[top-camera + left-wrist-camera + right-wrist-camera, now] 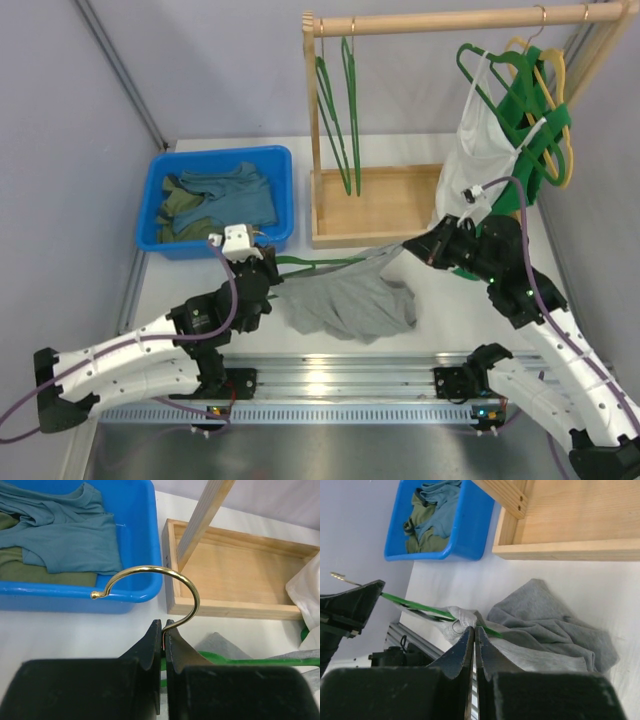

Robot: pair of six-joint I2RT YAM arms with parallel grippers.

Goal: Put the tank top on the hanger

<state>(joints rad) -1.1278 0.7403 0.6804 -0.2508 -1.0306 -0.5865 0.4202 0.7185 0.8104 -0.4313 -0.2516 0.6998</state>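
1. A blue bin (215,200) sits at the far left of the table (160,290), with teal and olive clothes (215,195) heaped inside.
2. Just in front of the bin, the left claw (164,627) is clamped on the stem of the hanger's gold hook (165,575). The hook curls out past the fingertips toward the bin.
3. The hanger (310,262) is thin and green, and it runs level to the right from that grip. Its far end is lost in grey cloth.
4. The tank top (350,300) lies crumpled on the table between the two arms. One edge is drawn up and to the right, across the hanger's wire.
5. Behind it stands a wooden rack with a tray base (385,205). Two green hangers (340,120) hang from its rail.
6. The right claw (475,630) is pressed together on a fold of the tank top, right beside the green wire.
7. At the far right of the rail hang a white top (480,150), thicker green hangers and a yellow hanger (560,100).
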